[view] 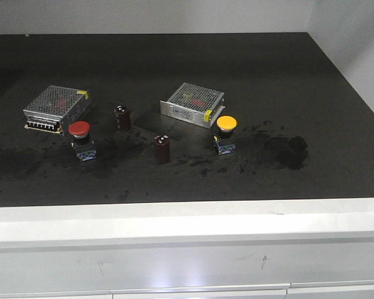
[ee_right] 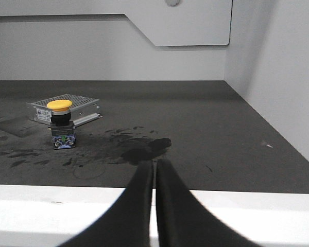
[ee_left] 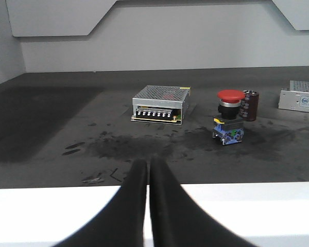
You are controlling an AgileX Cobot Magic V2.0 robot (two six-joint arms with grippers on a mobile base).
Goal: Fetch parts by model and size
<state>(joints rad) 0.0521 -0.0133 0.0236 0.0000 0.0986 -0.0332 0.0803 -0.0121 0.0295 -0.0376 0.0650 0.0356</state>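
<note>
The red-capped push-button part (view: 81, 141) (ee_left: 229, 116) stands upright on the dark table, left of centre. The yellow-capped part (view: 225, 134) (ee_right: 60, 123) stands upright right of centre, in front of a mesh box. Neither gripper shows in the front view. My left gripper (ee_left: 148, 163) is shut and holds nothing; it hovers over the table's white front edge, well short of the red part. My right gripper (ee_right: 154, 164) is also shut and holds nothing, hanging near the front edge to the right of the yellow part.
Two silver mesh-topped boxes (view: 57, 108) (view: 193, 104) lie behind the parts. Two dark maroon cylinders (view: 123, 118) (view: 162, 149) stand between them. A white ledge (view: 187, 218) borders the table front, and a white wall (view: 355, 50) rises on the right.
</note>
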